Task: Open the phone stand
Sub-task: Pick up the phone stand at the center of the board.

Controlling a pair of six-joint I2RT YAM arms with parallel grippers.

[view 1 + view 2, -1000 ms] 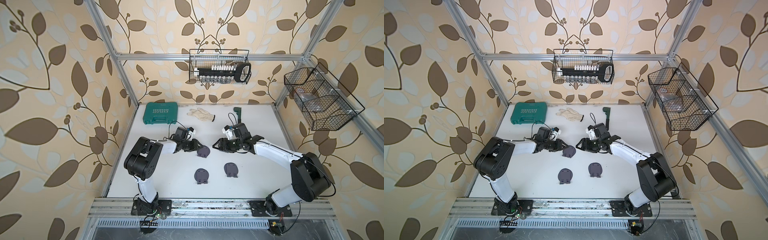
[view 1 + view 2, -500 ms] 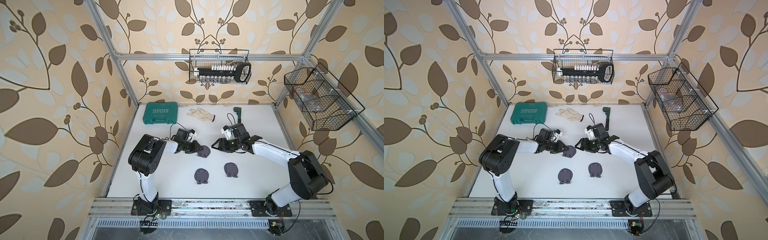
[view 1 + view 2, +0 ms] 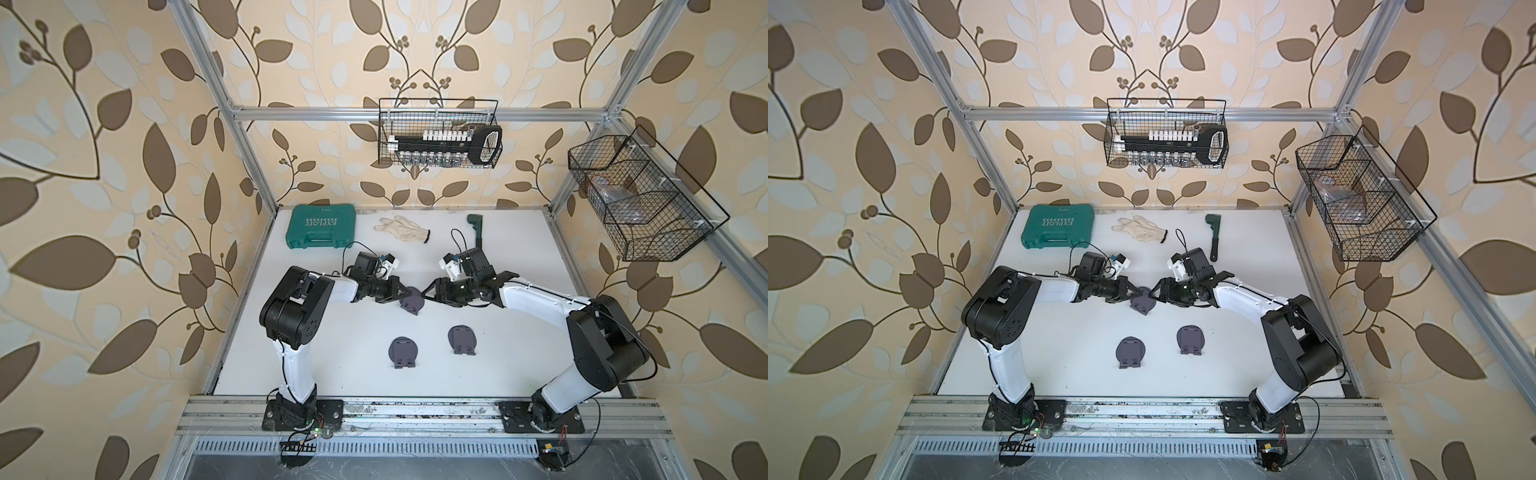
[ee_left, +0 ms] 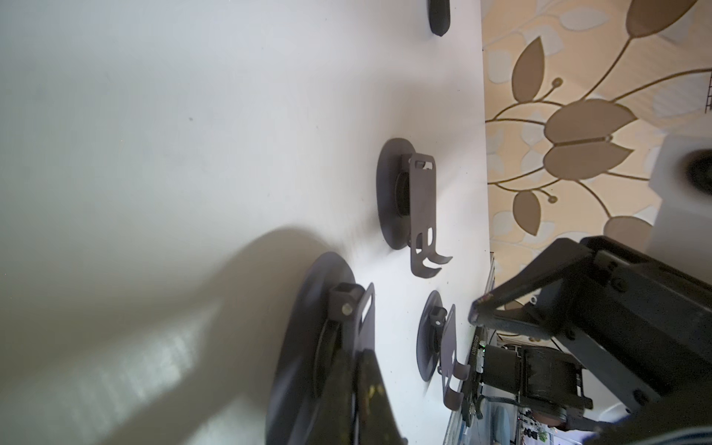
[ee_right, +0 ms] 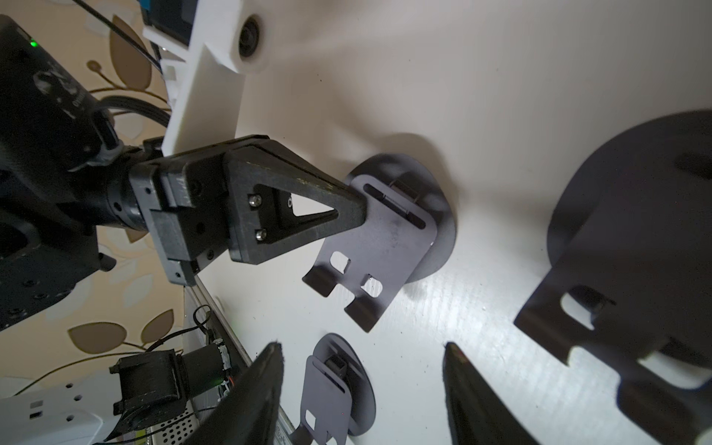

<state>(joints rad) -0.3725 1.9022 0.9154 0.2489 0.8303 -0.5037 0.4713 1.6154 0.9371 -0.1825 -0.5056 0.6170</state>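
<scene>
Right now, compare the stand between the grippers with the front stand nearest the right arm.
The stand between the grippers is pinched by the shut left gripper, with the open right gripper facing it; the front stand is untouched. The stand between the grippers sits farther back; the front stand lies nearer the arm bases. Both are dark round discs with a hooked plate.

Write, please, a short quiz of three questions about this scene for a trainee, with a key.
1. True or false: the left gripper is shut on a phone stand.
2. How many phone stands are in view? A two, B three, C four.
3. Fill in: the right gripper, beside that stand, is ____.
Key: 1 true. 2 B; the two other stands lie untouched. 3 open.
</scene>
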